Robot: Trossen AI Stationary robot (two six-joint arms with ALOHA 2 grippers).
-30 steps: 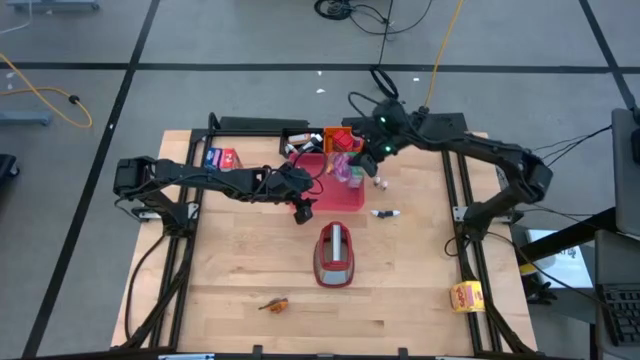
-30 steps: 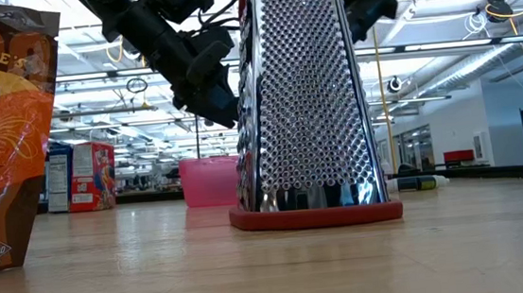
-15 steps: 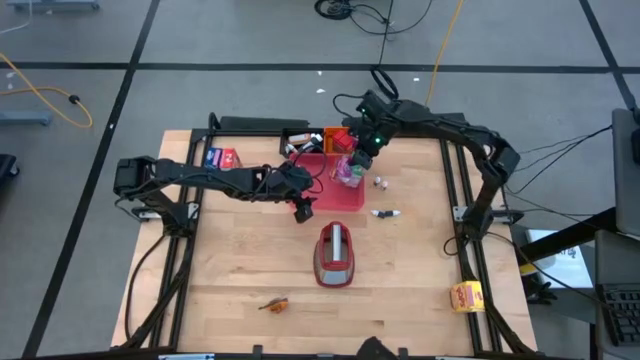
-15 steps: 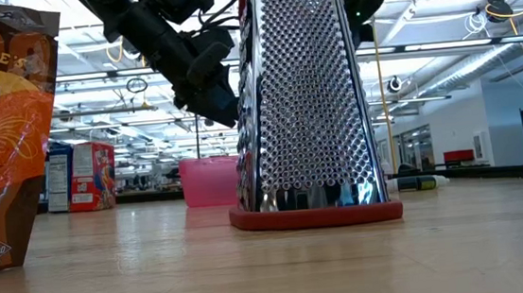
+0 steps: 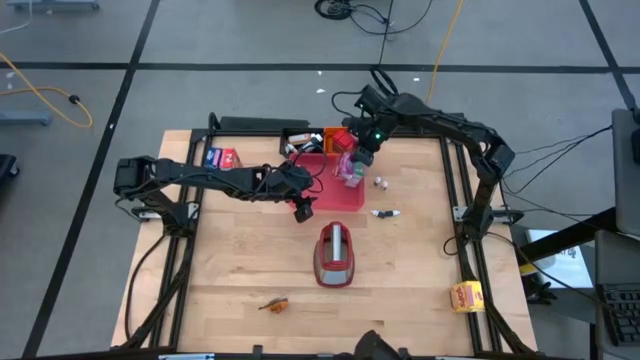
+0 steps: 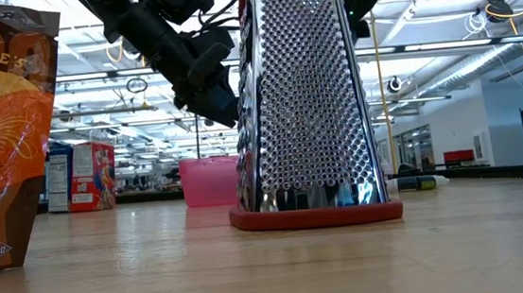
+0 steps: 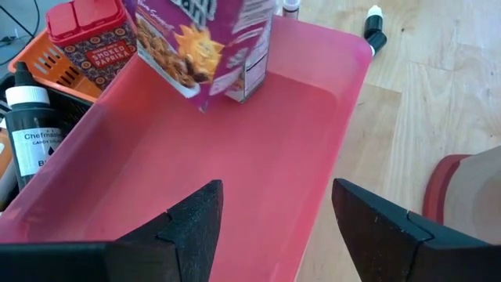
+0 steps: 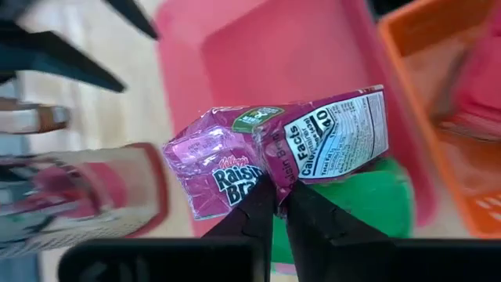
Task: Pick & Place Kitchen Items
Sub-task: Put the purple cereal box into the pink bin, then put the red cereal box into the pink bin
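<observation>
My right gripper (image 5: 358, 155) is shut on a pink cereal carton (image 5: 349, 170), which it holds over the far right part of the pinkish-red tray (image 5: 325, 195). In the right wrist view a green carton (image 8: 368, 205) lies beneath the pink carton (image 8: 274, 149). My left gripper (image 5: 303, 208) hangs open and empty at the tray's near left corner, its fingers over the tray floor (image 7: 235, 172). A blue-red-white carton (image 5: 220, 157) stands far left. Tiny white bottles (image 5: 380, 182) stand right of the tray. An orange-brown piece (image 5: 275, 303) lies near the front edge. My right gripper (image 8: 275, 205) pinches the pink carton between its two fingers, at the upper edge (image 8: 278, 178) where the printed front meets the nutrition panel. The fingers come from above, pointing down. The carton hangs tilted (image 7: 211, 55); whether its lower corner (image 7: 202, 106) touches the tray floor I cannot tell.
A tall red-based grater (image 5: 335, 255) stands on the table just near the tray. An orange basket (image 7: 86, 47) with a red carton and a black bottle (image 7: 31, 133) sits behind the tray. A marker (image 5: 385, 213) lies right of the tray, and a yellow carton (image 5: 465, 295) sits at the near right corner.
My right gripper, shut on the pink carton, has moved a little toward the table's left, farther over the tray, while that arm's elbow drew in from the right. In the low view it has slipped behind the grater.
</observation>
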